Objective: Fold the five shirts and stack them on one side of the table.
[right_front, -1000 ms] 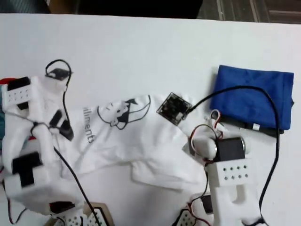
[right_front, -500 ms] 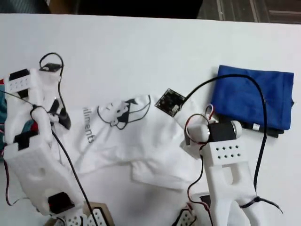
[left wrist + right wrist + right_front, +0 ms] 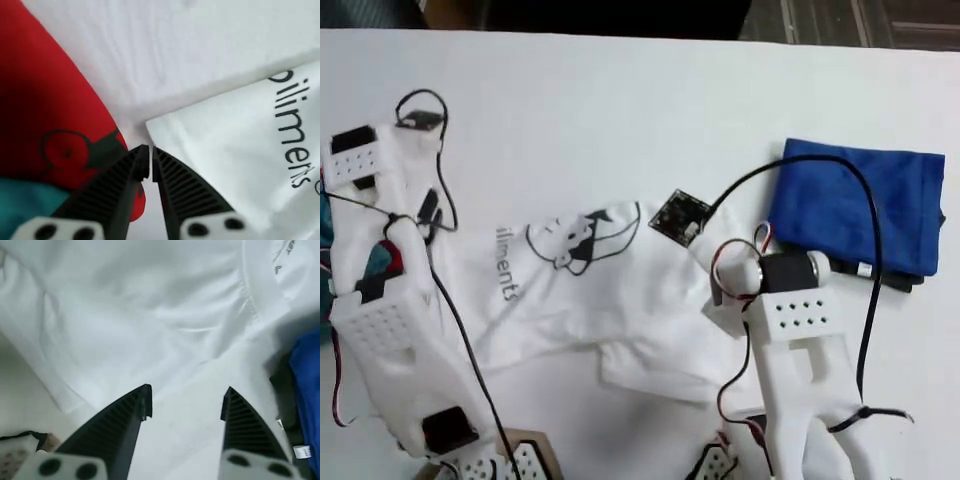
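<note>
Over the last second the left arm [image 3: 380, 290] has swung toward the far edge of the table [image 3: 620, 90], and the right arm [image 3: 795, 340] has pushed forward toward the cloth. A white shirt [image 3: 610, 300] with a line-drawn face and dark lettering lies spread and rumpled across the middle of the table, not yet folded. The left gripper [image 3: 149, 155] sits low just beside the shirt's hemmed corner, its ribbed black fingers pressed together with no cloth visibly caught between them. That spot looks chosen for taking up the corner to start a fold. Beside it on the other side lies a red shirt [image 3: 45, 100] with a teal one [image 3: 20, 200] against it (probably waiting their turn). The right gripper [image 3: 185, 400] hovers with its fingers spread wide over the opposite edge of the white shirt, where wrinkled fabric meets bare table, likely lined up for a matching pinch. A folded blue shirt [image 3: 855, 205] rests on a folded dark one [image 3: 895, 282] at the right side of the table, well apart from the white shirt. This appears to be the stack, so roughly two of five seem done.
</note>
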Available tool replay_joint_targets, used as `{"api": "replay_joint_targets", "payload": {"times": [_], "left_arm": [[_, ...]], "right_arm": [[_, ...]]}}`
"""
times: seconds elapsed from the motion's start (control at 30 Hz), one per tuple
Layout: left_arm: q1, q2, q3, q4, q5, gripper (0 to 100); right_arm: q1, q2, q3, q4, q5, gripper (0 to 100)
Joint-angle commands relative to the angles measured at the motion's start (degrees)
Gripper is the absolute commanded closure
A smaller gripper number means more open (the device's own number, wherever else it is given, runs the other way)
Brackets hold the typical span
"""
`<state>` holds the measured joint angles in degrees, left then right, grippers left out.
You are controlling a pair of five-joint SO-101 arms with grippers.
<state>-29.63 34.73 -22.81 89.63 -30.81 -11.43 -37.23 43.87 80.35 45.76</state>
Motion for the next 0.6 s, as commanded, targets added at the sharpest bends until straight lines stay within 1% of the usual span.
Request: {"api": "replay_joint_targets", "payload": {"times": [0.0, 0.17, 0.3, 0.37, 0.5, 0.57], "left_arm": [[-0.18, -0.44, -2.68, 0.88, 0.18, 97], [0.26, -0.35, -2.51, 1.23, 0.35, 97], [0.44, -0.35, -2.51, 4.40, 0.35, 96], [0.62, -0.35, -2.51, 5.01, 0.35, 91], [0.62, 0.53, -2.77, 4.48, 1.67, 78], [0.62, 2.37, -3.03, 4.31, 2.46, 77]], "right_arm": [[-0.22, 0.75, -2.20, -0.84, -0.53, 77.1], [-0.22, 0.75, -2.20, -0.84, -0.53, 77.1], [-0.22, 0.75, -2.20, -0.84, -0.53, 77.1], [-0.22, 0.75, -2.20, -0.84, -0.53, 77.1], [-0.22, 0.75, -2.20, -0.84, -0.53, 77.1], [-0.22, 0.75, -2.20, -0.84, -0.53, 77.1]]}}
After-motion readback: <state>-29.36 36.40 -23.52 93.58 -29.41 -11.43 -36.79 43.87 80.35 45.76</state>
